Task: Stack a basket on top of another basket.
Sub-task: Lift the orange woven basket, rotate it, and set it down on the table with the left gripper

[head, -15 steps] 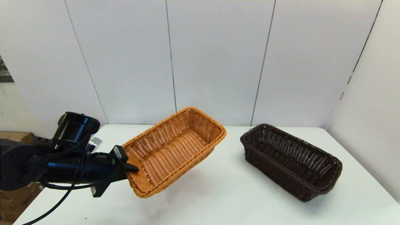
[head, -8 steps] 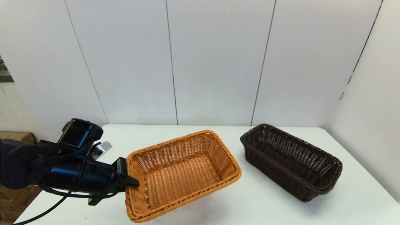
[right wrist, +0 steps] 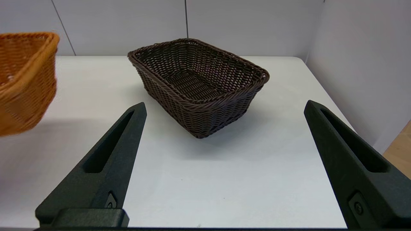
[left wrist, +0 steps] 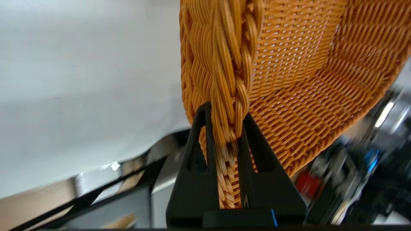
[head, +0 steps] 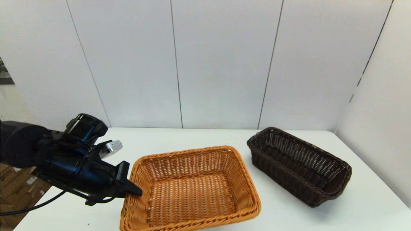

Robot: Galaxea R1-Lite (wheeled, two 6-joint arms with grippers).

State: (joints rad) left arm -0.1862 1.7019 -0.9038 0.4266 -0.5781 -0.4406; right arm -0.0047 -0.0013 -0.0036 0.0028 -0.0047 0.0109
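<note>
My left gripper [head: 133,192] is shut on the braided rim at the left end of the orange-tan woven basket [head: 192,189]. It holds that basket roughly level over the table's front centre. The left wrist view shows both fingers clamped on the rim of the orange basket [left wrist: 305,80], with the left gripper [left wrist: 224,112] around the braid. The dark brown basket [head: 298,165] stands on the table to the right, apart from the orange one. My right gripper [right wrist: 224,105] is open near the front edge, facing the dark basket [right wrist: 199,83], with the orange basket [right wrist: 25,80] at its side.
The white table [head: 282,211] is backed by white wall panels, and a side wall [head: 379,122] runs close along its right edge. Cardboard boxes [head: 19,179] sit on the floor beyond the left edge.
The orange basket has swung down from a raised tilt to roughly level, moving nearer to me and to the right. The left arm turned with it. The dark basket has not moved.
</note>
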